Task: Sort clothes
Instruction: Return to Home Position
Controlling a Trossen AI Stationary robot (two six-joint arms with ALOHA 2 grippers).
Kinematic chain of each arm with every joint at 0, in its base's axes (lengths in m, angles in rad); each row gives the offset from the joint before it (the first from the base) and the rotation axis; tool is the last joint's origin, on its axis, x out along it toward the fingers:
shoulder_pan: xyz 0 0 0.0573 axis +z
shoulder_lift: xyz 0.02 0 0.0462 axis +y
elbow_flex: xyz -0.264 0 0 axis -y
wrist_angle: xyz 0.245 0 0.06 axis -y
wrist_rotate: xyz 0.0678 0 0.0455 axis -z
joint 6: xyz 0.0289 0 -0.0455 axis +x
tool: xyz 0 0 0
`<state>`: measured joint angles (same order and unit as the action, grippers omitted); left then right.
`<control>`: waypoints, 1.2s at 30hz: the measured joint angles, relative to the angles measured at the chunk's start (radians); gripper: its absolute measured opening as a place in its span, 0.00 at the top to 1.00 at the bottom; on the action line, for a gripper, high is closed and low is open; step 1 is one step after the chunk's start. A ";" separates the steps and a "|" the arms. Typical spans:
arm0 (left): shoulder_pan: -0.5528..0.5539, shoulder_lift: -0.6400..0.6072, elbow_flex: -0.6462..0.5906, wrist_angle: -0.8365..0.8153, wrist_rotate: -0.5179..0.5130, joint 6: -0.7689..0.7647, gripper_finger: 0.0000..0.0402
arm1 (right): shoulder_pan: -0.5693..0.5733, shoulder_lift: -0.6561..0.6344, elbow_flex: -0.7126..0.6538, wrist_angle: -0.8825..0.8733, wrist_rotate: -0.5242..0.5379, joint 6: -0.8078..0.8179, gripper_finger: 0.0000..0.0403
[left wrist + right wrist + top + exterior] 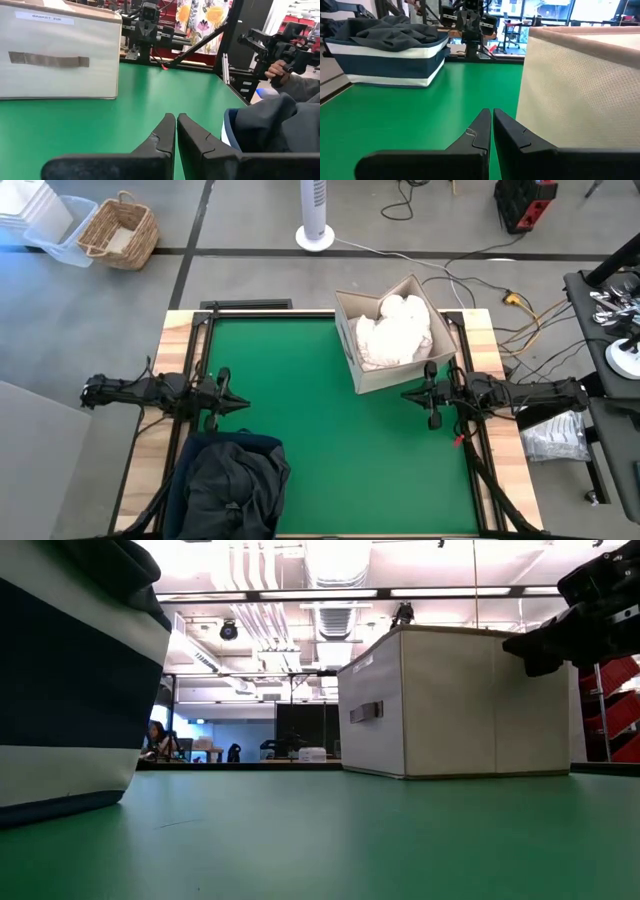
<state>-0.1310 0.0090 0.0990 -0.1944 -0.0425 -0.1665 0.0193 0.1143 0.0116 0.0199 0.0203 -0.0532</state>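
Green-covered tabletop (330, 450) with wooden side edges, both arms stretched low and level from opposite sides, wrists pointing inward toward the centre.

Left gripper (238, 404): at the left side, about mid-depth, just past the far rim of the bin and not touching it. Fingers (162, 132) pressed together along their length, empty.

Right gripper (408, 393): at the right side, just beside the near right corner of the box, apart from its wall. Fingers (477, 132) likewise together, clamped on nothing. Raised off the cloth in the low view, level with the upper part of the box.

Beige square box with woven-textured walls (350, 355): far right part of the tabletop, set slightly askew, open at the top. Grey strap handle (49, 60) on one side face. Contents: crumpled white garments (395, 332), heaped to about rim level and filling most of the opening.

Navy fabric bin with a white band (385, 65): near left corner, open at the top. Contents: dark charcoal-to-black garments (235, 480), piled in folds above the rim and spilling slightly over one edge. Individual pieces in either heap not separable.
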 joint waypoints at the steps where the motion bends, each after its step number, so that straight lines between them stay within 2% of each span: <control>1: 0.000 0.000 0.000 0.000 0.000 0.000 1.00 | 0.000 0.000 0.000 0.001 0.001 0.000 0.97; 36: 0.000 0.002 0.000 -0.001 0.000 0.000 1.00 | 0.000 0.000 0.012 0.014 -0.001 -0.001 0.97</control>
<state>-0.1310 0.0105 0.0990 -0.1955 -0.0422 -0.1665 0.0193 0.1143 0.0235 0.0341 0.0193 -0.0541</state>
